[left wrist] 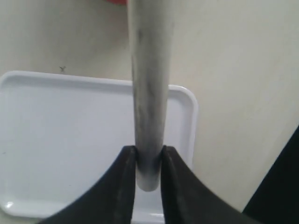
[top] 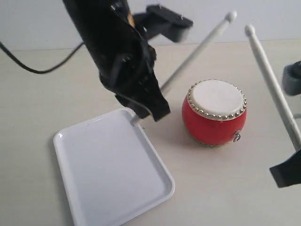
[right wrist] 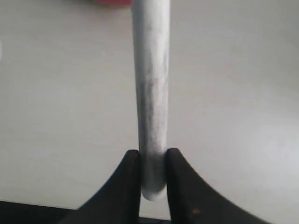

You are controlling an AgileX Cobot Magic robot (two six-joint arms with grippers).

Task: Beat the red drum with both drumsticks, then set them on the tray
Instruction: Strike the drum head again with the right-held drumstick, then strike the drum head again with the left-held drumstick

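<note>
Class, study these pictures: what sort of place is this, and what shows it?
Likely a robot lab bench: pale table, left gripper and right gripper holding drumsticks, beside a red drum and tray.

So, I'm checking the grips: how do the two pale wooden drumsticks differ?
The pale wooden drumstick in the left gripper slants lower, butt over the white plastic tray; the drumstick in the right gripper stands steeper, over the beige tabletop. Both are clamped near the butt, tips raised clear of the glossy red drum.
</note>
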